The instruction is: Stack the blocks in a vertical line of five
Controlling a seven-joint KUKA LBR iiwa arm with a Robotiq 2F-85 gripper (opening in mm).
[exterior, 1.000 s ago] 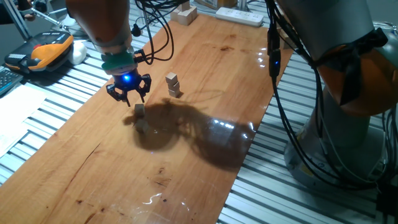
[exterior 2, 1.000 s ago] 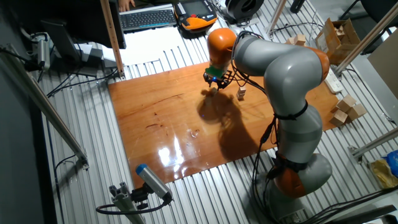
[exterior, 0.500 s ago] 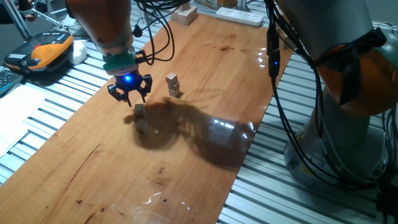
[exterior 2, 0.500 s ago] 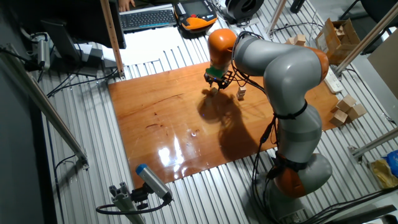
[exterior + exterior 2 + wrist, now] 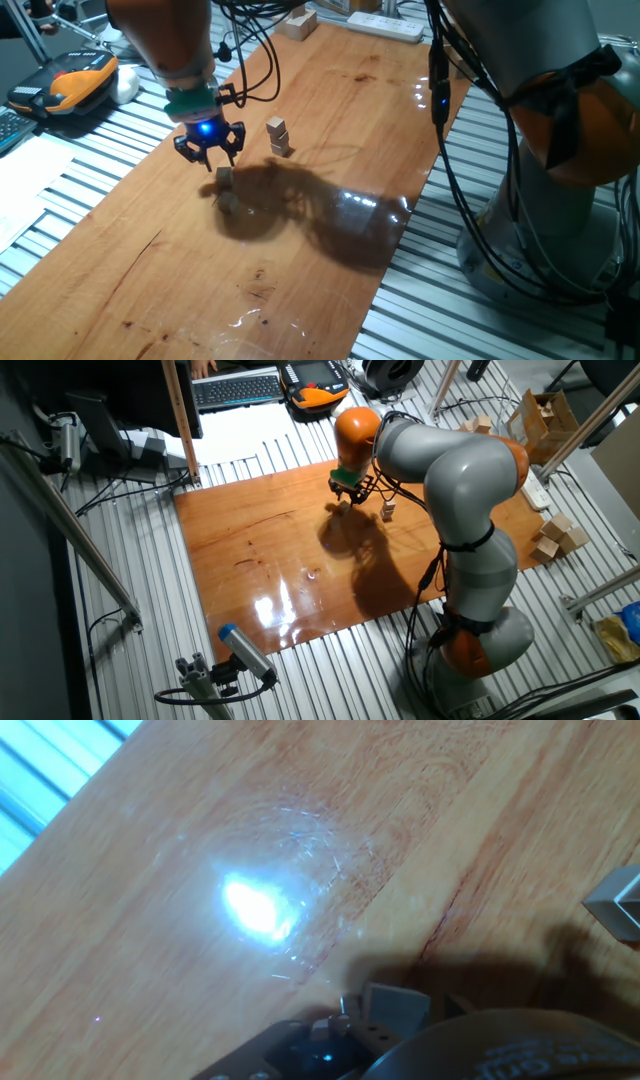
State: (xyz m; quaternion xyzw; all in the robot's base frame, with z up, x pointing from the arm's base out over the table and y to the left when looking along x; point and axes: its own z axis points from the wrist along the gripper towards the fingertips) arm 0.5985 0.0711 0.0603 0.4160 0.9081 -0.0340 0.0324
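Observation:
Three tiny tan blocks stand stacked (image 5: 279,137) on the wooden table top (image 5: 330,120); the stack also shows in the other fixed view (image 5: 388,510). Another block (image 5: 224,176) lies just in front of and below my gripper (image 5: 209,152). One more block (image 5: 229,204) lies close by in the arm's shadow. My gripper hovers low over the table with its fingers spread and nothing between them; it also shows in the other fixed view (image 5: 347,487). In the hand view a block (image 5: 396,1006) sits at the bottom edge and another block (image 5: 620,900) at the right edge.
Larger pale wooden blocks (image 5: 297,22) and a white power strip (image 5: 385,25) lie at the far end of the table. An orange and black device (image 5: 80,80) lies off the left side. The robot's base (image 5: 560,150) stands at the right. More large blocks (image 5: 555,535) lie beside the table.
Almost nothing: the gripper has barely shifted and the blocks lie as before.

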